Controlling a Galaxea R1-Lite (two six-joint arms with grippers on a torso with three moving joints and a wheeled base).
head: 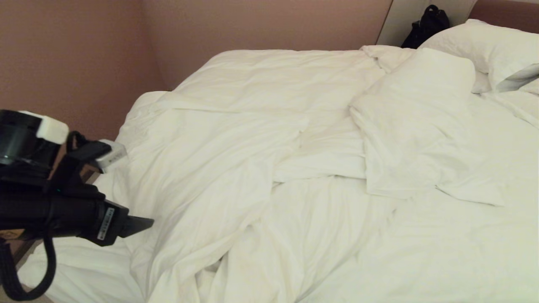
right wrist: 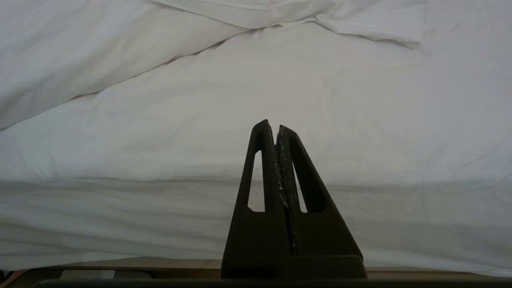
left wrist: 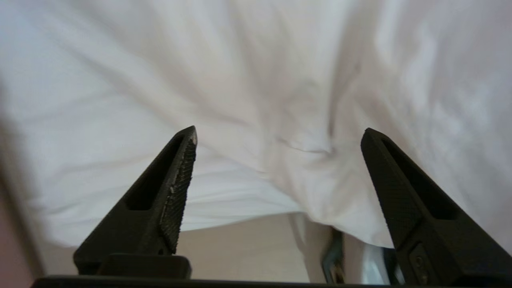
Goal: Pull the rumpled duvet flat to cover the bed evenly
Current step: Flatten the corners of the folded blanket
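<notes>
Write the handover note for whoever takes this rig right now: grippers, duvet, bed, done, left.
Left gripper: open, empty, at the bed's near left corner, beside the duvet edge.
Right gripper: shut, empty, parked facing the bed's side.
Duvet: on the bed but rumpled, bunched in folds across the middle. Pillows lie at the head end.
Done: nothing holds the duvet; it is not flat.
Left: take hold of the duvet's edge, pull it flat, even out the cover over the bed.

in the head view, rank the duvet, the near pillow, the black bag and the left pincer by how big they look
1. duvet
2. near pillow
3. left pincer, though it is close to the camera, so it looks bigger
4. black bag, far back and partly hidden
</notes>
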